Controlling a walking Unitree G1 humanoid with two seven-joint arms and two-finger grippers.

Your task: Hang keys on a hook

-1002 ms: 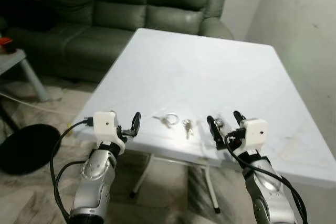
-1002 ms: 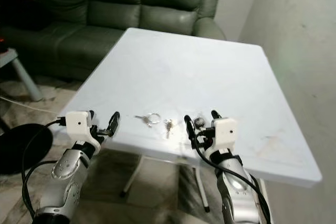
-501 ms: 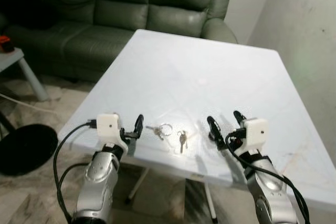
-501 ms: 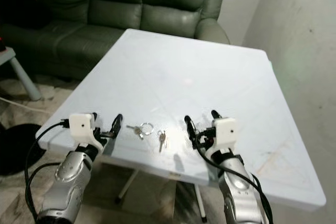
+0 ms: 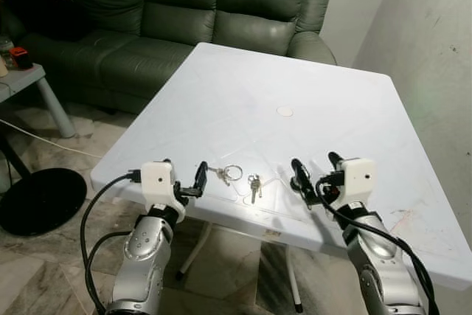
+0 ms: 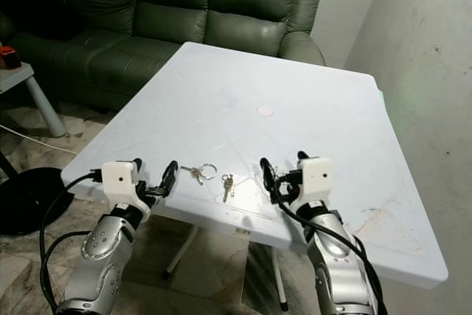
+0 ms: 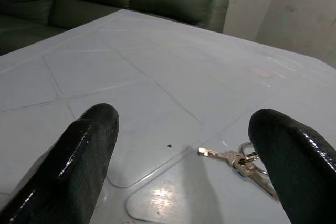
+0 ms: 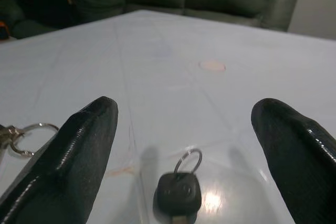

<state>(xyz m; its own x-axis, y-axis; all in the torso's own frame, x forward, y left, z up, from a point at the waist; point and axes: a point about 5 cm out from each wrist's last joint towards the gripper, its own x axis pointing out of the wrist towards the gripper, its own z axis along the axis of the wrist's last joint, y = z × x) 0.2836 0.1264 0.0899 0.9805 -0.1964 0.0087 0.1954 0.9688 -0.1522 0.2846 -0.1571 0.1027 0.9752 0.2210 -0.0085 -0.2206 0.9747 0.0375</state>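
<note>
A ring with keys [image 5: 227, 174] lies near the front edge of the white table [image 5: 295, 71], and a second small bunch of keys [image 5: 253, 185] lies just right of it. The ringed keys [image 7: 239, 161] also lie ahead of the left fingers in the left wrist view. A black key fob [image 8: 178, 193] rests on the table between the right fingers. My left gripper [image 5: 184, 175] is open, low over the front edge, left of the keys. My right gripper [image 5: 316, 167] is open, right of the keys, straddling the fob.
A small round disc [image 5: 285, 111] lies mid-table. A dark green sofa [image 5: 206, 5] stands behind the table. At the left are a low side table [image 5: 18, 79] and a black round base [image 5: 37, 201] on the floor. A wall [image 5: 435, 49] runs along the right.
The whole picture has shifted, so the camera has moved. Both grippers now reach a little farther over the table's front edge. The keys lie where they were; both grippers remain open.
</note>
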